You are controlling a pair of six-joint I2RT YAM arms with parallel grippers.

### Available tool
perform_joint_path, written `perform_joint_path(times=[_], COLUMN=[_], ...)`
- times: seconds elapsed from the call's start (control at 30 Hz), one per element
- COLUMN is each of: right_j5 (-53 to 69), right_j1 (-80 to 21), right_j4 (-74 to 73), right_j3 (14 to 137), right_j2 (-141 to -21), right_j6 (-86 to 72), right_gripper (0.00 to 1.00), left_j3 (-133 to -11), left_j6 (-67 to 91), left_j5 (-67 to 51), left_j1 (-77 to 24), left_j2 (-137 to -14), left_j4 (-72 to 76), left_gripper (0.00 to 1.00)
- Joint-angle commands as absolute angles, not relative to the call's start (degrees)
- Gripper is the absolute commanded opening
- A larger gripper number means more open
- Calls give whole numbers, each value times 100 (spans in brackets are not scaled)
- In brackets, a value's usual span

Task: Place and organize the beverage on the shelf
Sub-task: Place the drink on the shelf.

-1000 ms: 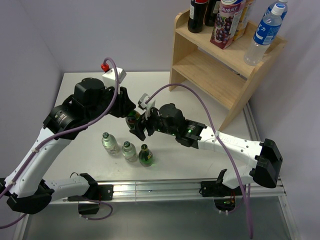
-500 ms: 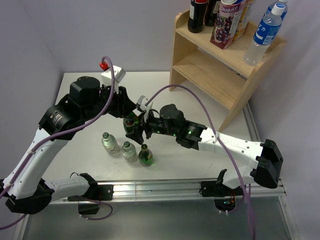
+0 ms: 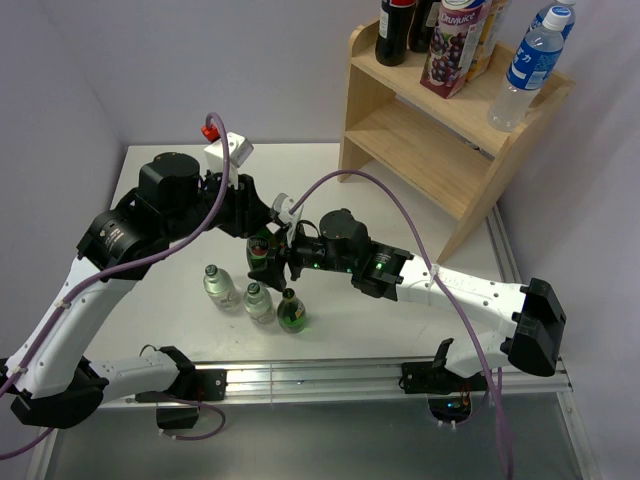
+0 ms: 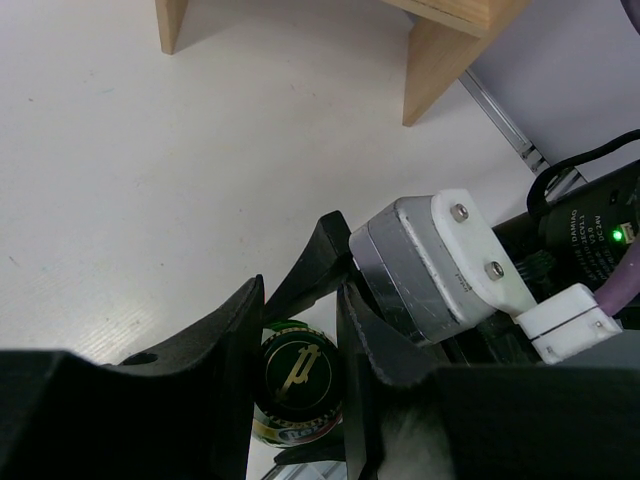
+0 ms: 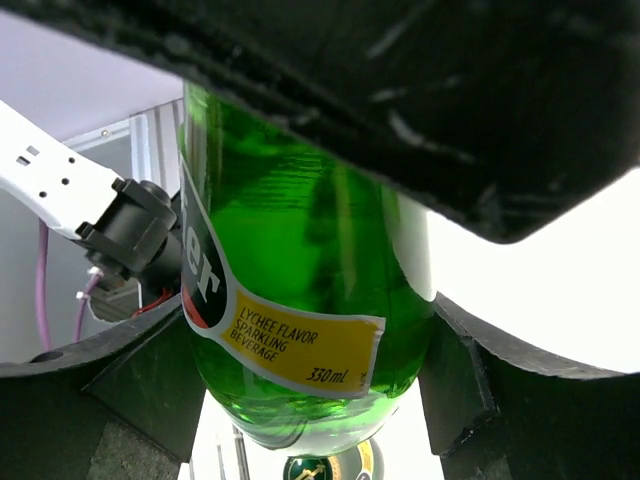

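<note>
Left fingers (image 4: 225, 385) pinch green bottle (image 4: 297, 385) cap; right fingers (image 5: 455, 388) flank body, grip unclear, neck hidden

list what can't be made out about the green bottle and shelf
right wrist: green bottle neck hidden behind a dark blurred mass; right gripper contact unclear
top view: that bottle mostly covered by both grippers
top view: cola bottles on shelf cut by upper edge
</note>
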State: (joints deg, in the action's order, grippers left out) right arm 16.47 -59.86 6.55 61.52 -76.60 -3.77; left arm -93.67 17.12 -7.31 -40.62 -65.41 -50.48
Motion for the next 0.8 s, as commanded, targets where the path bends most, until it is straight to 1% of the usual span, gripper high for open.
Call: perform_joint_path(times=[0.0,0.07,0.1,0.13,0.2,0.23,0.27,0.3,0.4,0.47,0.5,0.53,0.6,0.63,0.7,0.77], right_j5=[2127,2310,2364,2399,2408,2373,2303,2155,1829,1355,1162,795,415,48,-419,-1243], right_j1=[-6091,-6100,-6100,-6100,-6100,-6100,-6100,-6091,-6100,-6100,-6100,-6100,-6100,-6100,-6100,-6100], right_j4=[1432,1851,2037,2230,2652,2733,2786,2847,2778,2646,2559,2505,2295,2207,1970,1785], right_j3=[6364,6206,6127,5961,5845,5793,5783,5766,5730,5713,5678,5599,5529,5467,5414,5388], right_j2=[-7339,-7173,-7102,-6945,-6795,-6672,-6601,-6479,-6294,-6109,-6047,-5925,-5819,-5705,-5599,-5467], right_j6=[-351,-491,-553,-623,-764,-817,-835,-887,-862,-835,-800,-765,-677,-625,-458,-291], right_gripper=[18,0,0,0,0,0,0,0,0,0,0,0,0,0,0,0], left_j3=[-9712,-9677,-9651,-9650,-9773,-9860,-9905,-9940,-9984,-10106,-10142,-10169,-10125,-10021,-9897,-9660], left_j6=[1819,1811,1837,1846,1933,1968,2021,2048,2232,2416,2469,2505,2540,2531,2496,2461], left_j5=[-950,-766,-643,-537,-204,-133,-123,-123,-36,481,797,1357,1983,2552,3030,3557], left_j1=[-4087,-4087,-4087,-4087,-4087,-4087,-4087,-4087,-4087,-4087,-4087,-4087,-4087,-4087,-4096,-4087], left_j2=[-6416,-6363,-6346,-6337,-6372,-6398,-6407,-6390,-6302,-6214,-6179,-6092,-5934,-5880,-5819,-5827], left_j4=[-3920,-3894,-3824,-3797,-3762,-3710,-3674,-3630,-3332,-3339,-3375,-3436,-3585,-3647,-3874,-4016], left_gripper=[4,18,28,51,69,86,92,99,100,99,100,100,100,99,99,99])
